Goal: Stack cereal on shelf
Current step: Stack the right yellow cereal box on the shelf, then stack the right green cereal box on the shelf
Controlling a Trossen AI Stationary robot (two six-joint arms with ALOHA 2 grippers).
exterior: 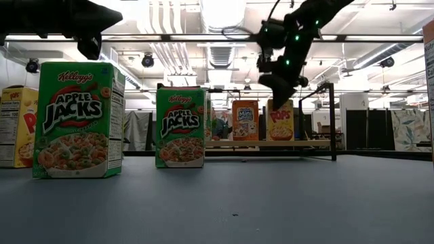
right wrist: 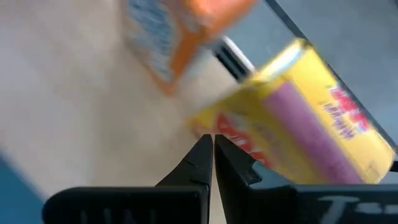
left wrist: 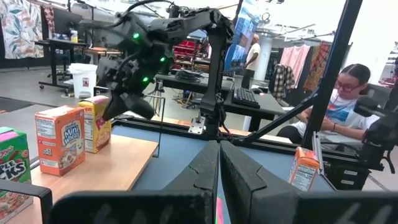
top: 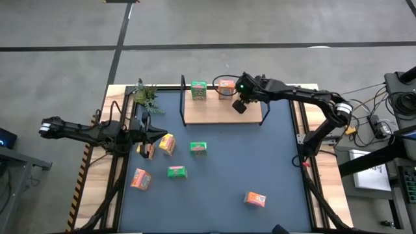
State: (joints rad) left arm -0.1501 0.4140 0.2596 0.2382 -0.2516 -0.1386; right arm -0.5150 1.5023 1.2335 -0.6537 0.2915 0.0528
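Currently on shelf (top: 221, 112): green cereal box (top: 198, 90), orange box (top: 225, 85), and yellow box (exterior: 280, 120), along its back edge; front half bare. Right tool (top: 240, 104) above shelf, fingers closed, empty. Left tool (top: 156, 135) closed, empty, at tabletop (top: 273, 162) left edge beside loose yellow carton (top: 167, 143).

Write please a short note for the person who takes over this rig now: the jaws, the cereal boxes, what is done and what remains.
Left gripper: over the left side of the mat, jaws shut.
Right gripper: above the shelf, jaws shut, holding nothing.
Done: three boxes stand on the shelf: green box, orange box, yellow box.
Left: six loose boxes on the mat, two green, four yellow or orange. They probably go on top of the first row.
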